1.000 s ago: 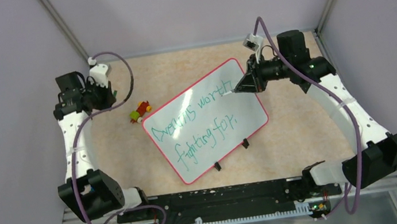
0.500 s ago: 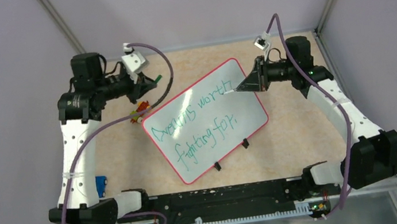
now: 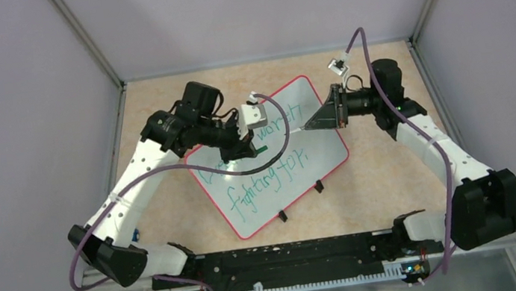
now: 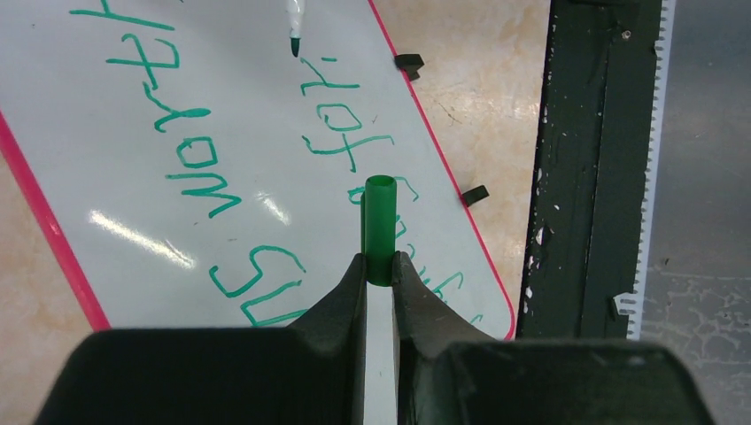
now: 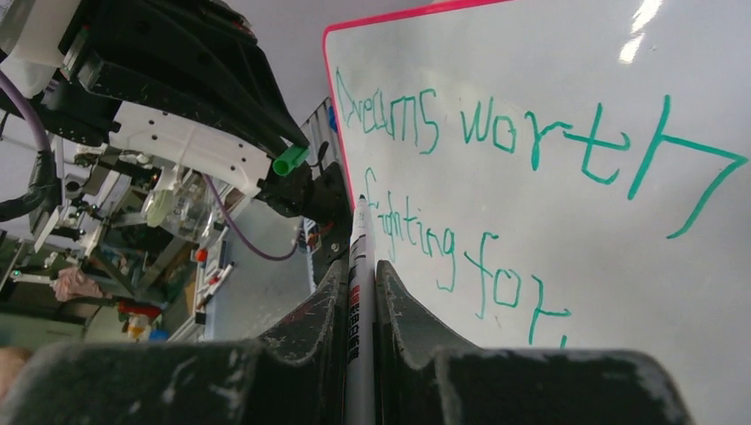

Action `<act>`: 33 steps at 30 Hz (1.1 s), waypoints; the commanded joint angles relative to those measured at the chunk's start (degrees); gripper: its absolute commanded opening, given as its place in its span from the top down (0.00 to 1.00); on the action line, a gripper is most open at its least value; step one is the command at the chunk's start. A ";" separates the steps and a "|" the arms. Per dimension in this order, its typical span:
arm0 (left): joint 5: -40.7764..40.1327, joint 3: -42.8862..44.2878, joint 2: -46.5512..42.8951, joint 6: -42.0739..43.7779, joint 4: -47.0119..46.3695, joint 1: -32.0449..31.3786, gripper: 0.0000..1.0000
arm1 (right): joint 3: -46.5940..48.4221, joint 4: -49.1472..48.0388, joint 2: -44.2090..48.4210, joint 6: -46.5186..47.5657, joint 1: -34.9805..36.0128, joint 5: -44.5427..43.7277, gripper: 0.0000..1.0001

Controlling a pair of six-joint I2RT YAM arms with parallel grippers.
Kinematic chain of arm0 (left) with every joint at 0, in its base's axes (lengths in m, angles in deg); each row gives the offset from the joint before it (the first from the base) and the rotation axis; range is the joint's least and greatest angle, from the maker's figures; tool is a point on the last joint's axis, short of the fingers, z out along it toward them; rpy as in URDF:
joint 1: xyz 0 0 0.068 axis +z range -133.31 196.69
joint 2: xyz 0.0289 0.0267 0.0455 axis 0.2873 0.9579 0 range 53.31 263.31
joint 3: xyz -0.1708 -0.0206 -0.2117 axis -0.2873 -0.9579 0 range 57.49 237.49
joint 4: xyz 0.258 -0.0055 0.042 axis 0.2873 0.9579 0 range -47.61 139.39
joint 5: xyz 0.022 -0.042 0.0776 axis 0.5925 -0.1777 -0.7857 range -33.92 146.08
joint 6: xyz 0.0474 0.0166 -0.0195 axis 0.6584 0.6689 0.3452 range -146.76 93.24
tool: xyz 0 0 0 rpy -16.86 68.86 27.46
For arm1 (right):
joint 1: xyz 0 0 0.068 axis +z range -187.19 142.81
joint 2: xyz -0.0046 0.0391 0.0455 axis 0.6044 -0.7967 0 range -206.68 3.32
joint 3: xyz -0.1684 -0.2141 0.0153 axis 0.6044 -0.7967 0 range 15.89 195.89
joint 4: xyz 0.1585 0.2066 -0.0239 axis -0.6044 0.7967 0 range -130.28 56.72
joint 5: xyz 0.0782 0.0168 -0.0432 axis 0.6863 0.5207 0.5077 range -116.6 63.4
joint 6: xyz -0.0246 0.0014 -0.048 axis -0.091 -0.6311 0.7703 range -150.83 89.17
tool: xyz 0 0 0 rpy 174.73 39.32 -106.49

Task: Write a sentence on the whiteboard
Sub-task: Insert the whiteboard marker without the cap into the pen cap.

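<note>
My left gripper [image 3: 250,145] is clamped on a small green marker cap [image 4: 381,226], a smooth plastic tube with its open end pointing away from my fingers [image 4: 350,288]. It hangs above the middle of the whiteboard [image 3: 325,136]. My right gripper [image 3: 311,124] is closed around a slim white marker [image 5: 360,257] with small print down its barrel. The barrel runs out between the black, scuffed fingers toward the board's upper middle. From my left wrist I see only the marker's green tip and a short stretch of its white barrel, near the end of "worth". I cannot tell whether it touches the surface.

The whiteboard lies flat and turned at an angle on the beige speckled table [image 3: 393,165]. It is glossy white, with a thin red rim and rounded corners. Two small black feet [image 3: 318,186] poke out along its near edge. The sentence [image 3: 267,178] sits on it in two lines of uneven green handwriting: "Dreams worth" above, "fighting for." below. The strokes are thin and a little wobbly.

From above, my left forearm and its purple cable cover most of "Dreams", so the first word reads clearly only from my right wrist. From my left wrist, the lower line is cut off behind the cap and my own fingers. Light glares in streaks across the board.
</note>
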 commanded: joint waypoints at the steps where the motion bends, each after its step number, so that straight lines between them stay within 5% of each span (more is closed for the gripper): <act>1: -1.44 0.12 1.38 -2.92 -1.67 -1.44 1.00 | 0.59 -0.82 2.15 1.69 2.12 2.27 1.00; 14: -2.68 0.97 5.53 -7.10 -2.06 -2.96 1.00 | 4.11 7.63 1.91 8.04 5.31 1.51 1.00; 33: -0.76 1.55 5.78 -5.07 -1.24 -4.58 1.00 | 5.45 7.95 0.50 8.87 7.86 -0.45 1.00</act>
